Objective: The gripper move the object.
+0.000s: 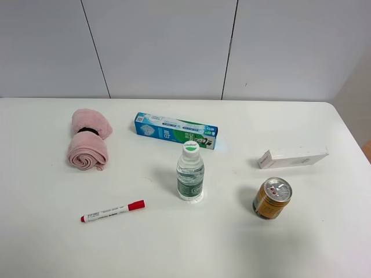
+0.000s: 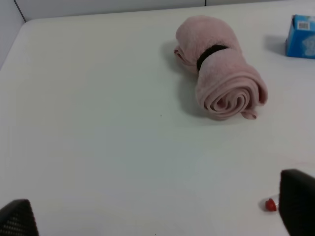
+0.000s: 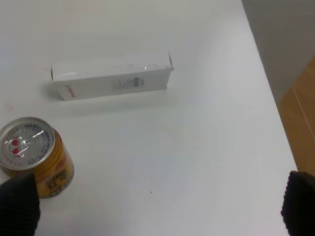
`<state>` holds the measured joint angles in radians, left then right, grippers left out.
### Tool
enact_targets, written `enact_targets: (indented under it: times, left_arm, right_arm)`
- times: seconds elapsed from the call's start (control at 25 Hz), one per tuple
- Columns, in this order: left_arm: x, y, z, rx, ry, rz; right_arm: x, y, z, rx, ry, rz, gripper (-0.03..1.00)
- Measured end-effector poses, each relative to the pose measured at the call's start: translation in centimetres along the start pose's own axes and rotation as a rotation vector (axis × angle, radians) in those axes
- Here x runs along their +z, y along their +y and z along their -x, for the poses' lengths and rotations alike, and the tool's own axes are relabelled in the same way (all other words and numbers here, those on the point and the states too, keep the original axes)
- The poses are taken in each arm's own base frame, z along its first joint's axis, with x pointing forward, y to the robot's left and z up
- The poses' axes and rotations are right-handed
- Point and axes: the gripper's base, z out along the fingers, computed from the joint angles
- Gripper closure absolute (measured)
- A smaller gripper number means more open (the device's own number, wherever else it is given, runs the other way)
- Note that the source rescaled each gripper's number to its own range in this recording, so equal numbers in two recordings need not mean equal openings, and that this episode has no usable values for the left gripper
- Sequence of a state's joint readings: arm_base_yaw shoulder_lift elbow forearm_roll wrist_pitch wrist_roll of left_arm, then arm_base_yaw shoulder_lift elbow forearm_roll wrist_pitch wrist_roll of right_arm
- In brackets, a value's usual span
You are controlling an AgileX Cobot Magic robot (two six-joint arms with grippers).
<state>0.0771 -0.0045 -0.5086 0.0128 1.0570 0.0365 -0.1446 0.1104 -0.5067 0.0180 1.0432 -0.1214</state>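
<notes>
One marker pen [image 1: 112, 211] | flat on table [image 1: 46, 249] | long axis left-right | red cap rightward

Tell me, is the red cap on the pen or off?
On. The marker pen lies flat on the table with its red cap fitted on one end.

The left wrist view shows only the red end of the marker pen [image 2: 270, 204], its barrel hidden behind a fingertip [image 2: 298, 206]; the toothpaste box [image 2: 301, 36] is cropped; the white box [image 3: 112, 79] print is unreadable
</notes>
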Motion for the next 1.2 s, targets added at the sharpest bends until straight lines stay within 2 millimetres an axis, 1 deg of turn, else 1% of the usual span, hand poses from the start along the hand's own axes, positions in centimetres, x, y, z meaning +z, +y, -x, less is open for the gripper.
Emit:
enact_targets:
  times: [0.32, 0.44, 0.56, 1.2]
  left_arm:
    - [0.0, 0.0, 0.0, 0.000, 0.000, 0.000]
    - [0.0, 0.0, 0.0, 0.000, 0.000, 0.000]
    - [0.0, 0.0, 0.0, 0.000, 0.000, 0.000]
    - [0.0, 0.0, 0.0, 0.000, 0.000, 0.000]
  right_arm:
    - [-0.6, 0.3, -0.9, 0.031, -0.038, 0.016, -0.03]
    - [-0.8, 0.3, -1.2, 0.103, -0.057, 0.018, -0.03]
    - [-1.0, 0.4, -1.5, 0.131, -0.069, 0.019, -0.03]
    - [-0.9, 0.4, -1.5, 0.114, -0.069, 0.045, -0.03]
